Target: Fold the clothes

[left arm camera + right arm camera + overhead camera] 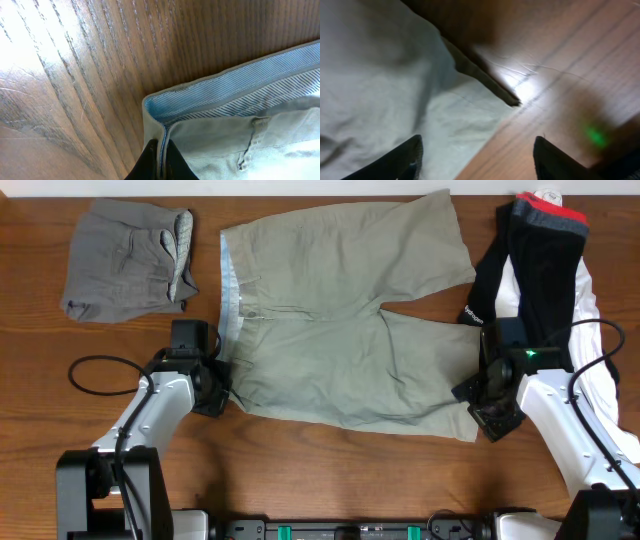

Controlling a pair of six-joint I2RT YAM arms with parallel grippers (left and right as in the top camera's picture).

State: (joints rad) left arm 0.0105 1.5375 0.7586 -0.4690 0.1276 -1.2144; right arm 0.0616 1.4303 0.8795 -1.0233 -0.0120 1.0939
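A pair of shorts lies spread on the table, the near corner of the waistband caught between the fingers of the left gripper, and both legs run off to the right. The near leg's hem corner lies just ahead of the right gripper, between its parted fingers. Folded shorts sit beyond and left of the left fingers, well apart. Sportswear lies beyond the right fingers, just beside the far leg.

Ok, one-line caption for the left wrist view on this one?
Left gripper shut on the waistband corner of the khaki shorts, striped pale lining showing, wooden table beside it.
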